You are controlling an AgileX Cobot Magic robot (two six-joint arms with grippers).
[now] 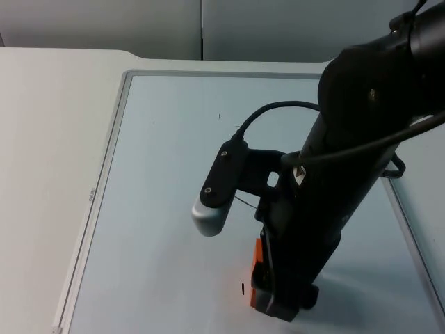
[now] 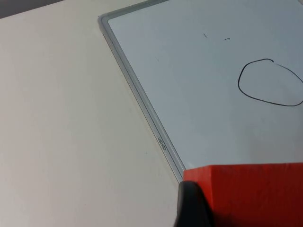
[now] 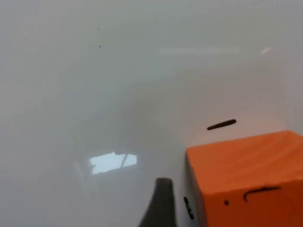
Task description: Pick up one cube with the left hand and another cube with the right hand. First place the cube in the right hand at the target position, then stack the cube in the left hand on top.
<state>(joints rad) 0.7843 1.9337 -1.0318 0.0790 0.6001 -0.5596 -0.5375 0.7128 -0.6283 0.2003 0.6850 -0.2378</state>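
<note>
The right arm (image 1: pixel 348 181) lies nearest the top camera, a thick black column slanting down from the upper right corner to the near middle of the whiteboard (image 1: pixel 167 209). At its low end the right hand (image 1: pixel 268 296) sits close to the board with an orange cube (image 1: pixel 258 259) showing at its side. The whiteboard is smooth, pale and glossy, with a thin grey frame, and lies flat on the off-white surface (image 1: pixel 49 153).

In the left wrist view, the left hand (image 2: pixel 222 208) is clamped on a red-orange cube (image 2: pixel 255 194) with a matt, sharp-edged face, held above the frame of the board. A black drawn ring (image 2: pixel 270 81) marks the board well beyond it.

In the right wrist view, the orange cube (image 3: pixel 248 182) sits a small gap away from the black fingertip (image 3: pixel 161 203), its face faintly ridged; the right hand's fingers are not pressed on it.
</note>
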